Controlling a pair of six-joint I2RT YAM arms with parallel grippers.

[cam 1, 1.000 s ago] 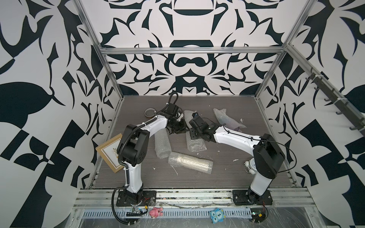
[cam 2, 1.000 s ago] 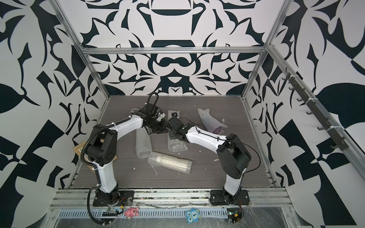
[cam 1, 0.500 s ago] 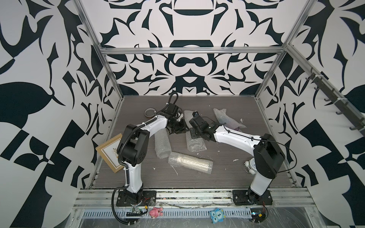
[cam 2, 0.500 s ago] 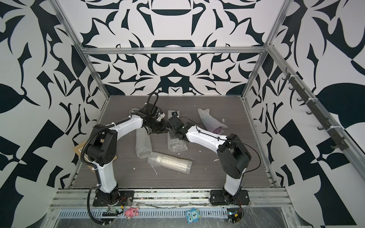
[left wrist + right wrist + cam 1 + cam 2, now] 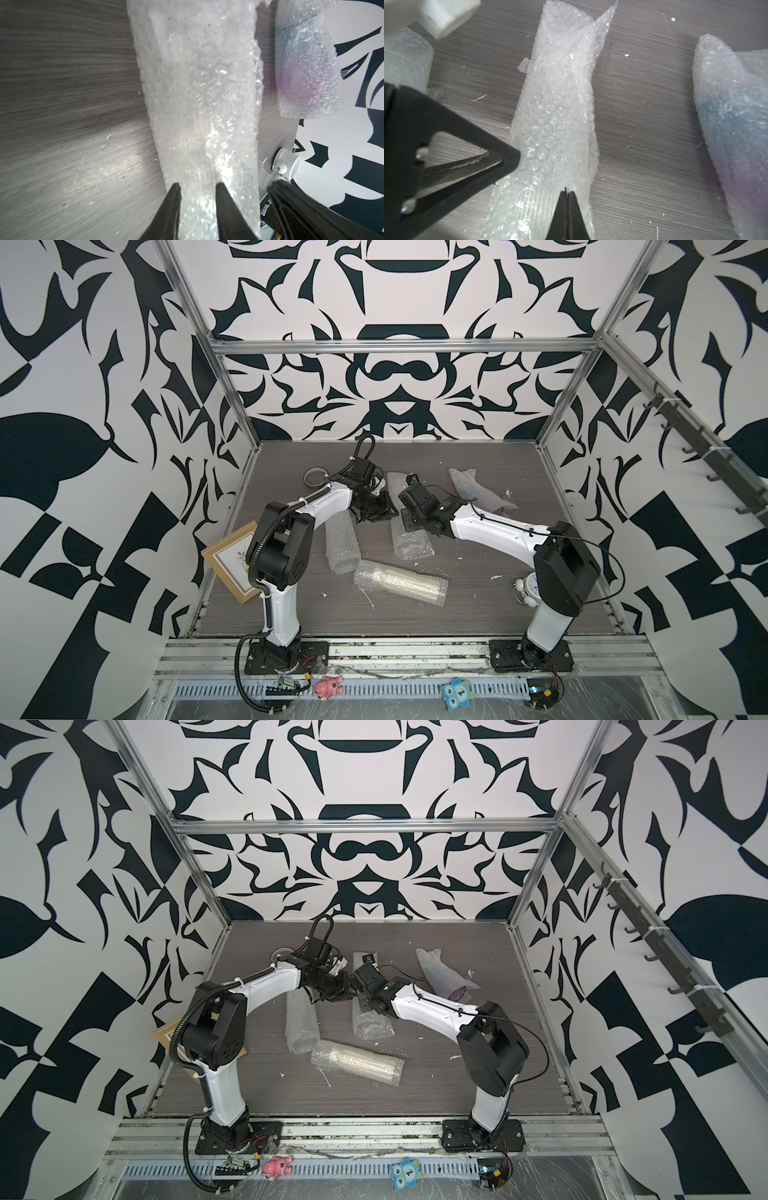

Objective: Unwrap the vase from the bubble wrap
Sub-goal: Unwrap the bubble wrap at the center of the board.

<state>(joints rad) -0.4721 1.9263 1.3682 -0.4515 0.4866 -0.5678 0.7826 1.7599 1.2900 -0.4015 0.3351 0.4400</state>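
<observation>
A flattened roll of bubble wrap (image 5: pixel 409 541) (image 5: pixel 556 116) (image 5: pixel 199 93) lies mid-table between my two arms. My left gripper (image 5: pixel 197 186) (image 5: pixel 384 510) is partly open over it, with nothing gripped between the two fingers. My right gripper (image 5: pixel 566 190) (image 5: pixel 409 526) is shut, its tips pinched together on the roll's top layer near the loose edge. No vase shows inside this roll. The vase (image 5: pixel 737 135) (image 5: pixel 305 68) is a blue and purple shape seen through a separate bubble-wrap bundle (image 5: pixel 478 493) at the back right, untouched.
Two more bubble-wrap rolls (image 5: pixel 340 547) (image 5: pixel 401 583) lie nearer the front. A framed picture (image 5: pixel 232 564) leans at the left edge and a tape roll (image 5: pixel 313 477) sits at the back left. A white alarm clock (image 5: pixel 528 587) stands by the right arm's base.
My right gripper has closed its jaws on the wrap. Both arms and the rolls have stayed almost where they were.
</observation>
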